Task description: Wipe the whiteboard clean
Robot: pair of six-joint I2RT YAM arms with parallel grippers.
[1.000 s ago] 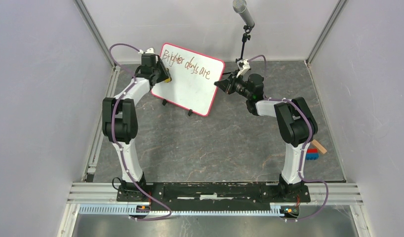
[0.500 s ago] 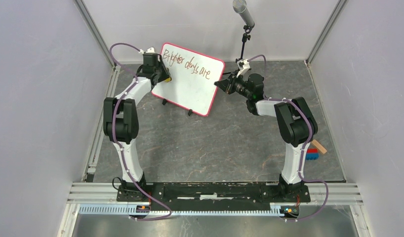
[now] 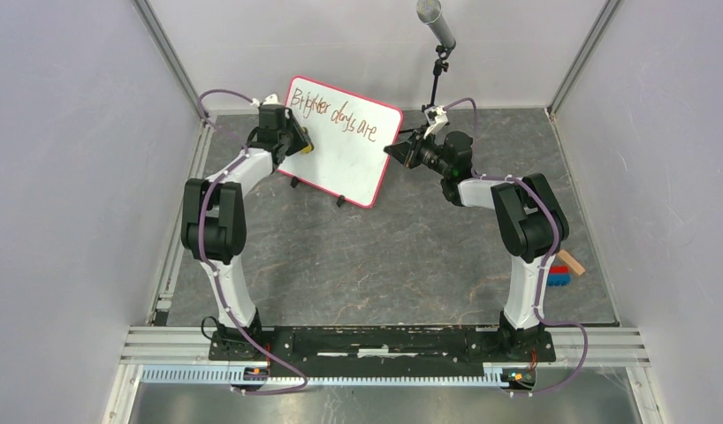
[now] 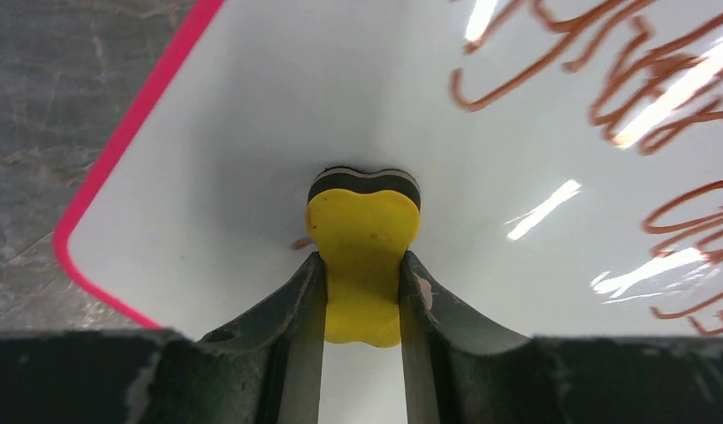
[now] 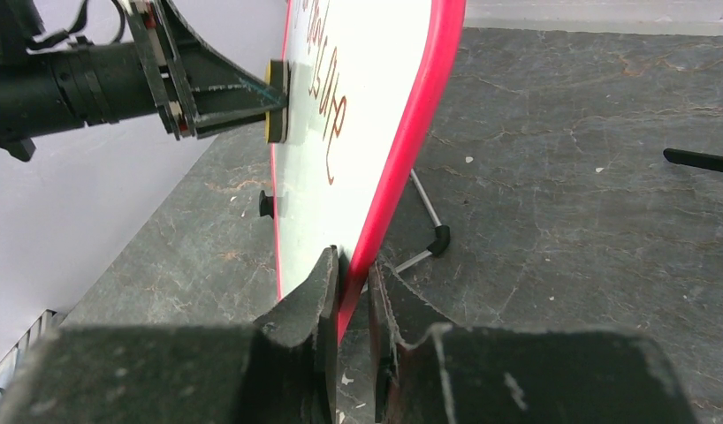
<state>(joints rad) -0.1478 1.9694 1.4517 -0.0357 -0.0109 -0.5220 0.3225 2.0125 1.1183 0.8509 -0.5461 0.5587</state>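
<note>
Left wrist view: left gripper (image 4: 362,262) is clamped on a yellow eraser (image 4: 362,216). Its felt face is pressed to the whiteboard (image 4: 252,132) near the left rim, on blank white. The red-brown handwriting (image 4: 605,79) lies up and right of it, not yet wiped. Right gripper (image 5: 351,265) is pinched on the board's right red rim, bracing it. The board stands tilted on wire feet (image 5: 440,237) at the far side of the table (image 3: 384,256), left of centre, near the back wall.

Risks, my read: too much push could tip the board back, skid the feet or twist the rim out of the right claw. The eraser could also pivot in that narrow grip.

Room: the wipe has to run rightward. The left wall hems in the left arm, and a mic stand (image 3: 437,79) stands just behind the right gripper. Most free room is on the near side.
</note>
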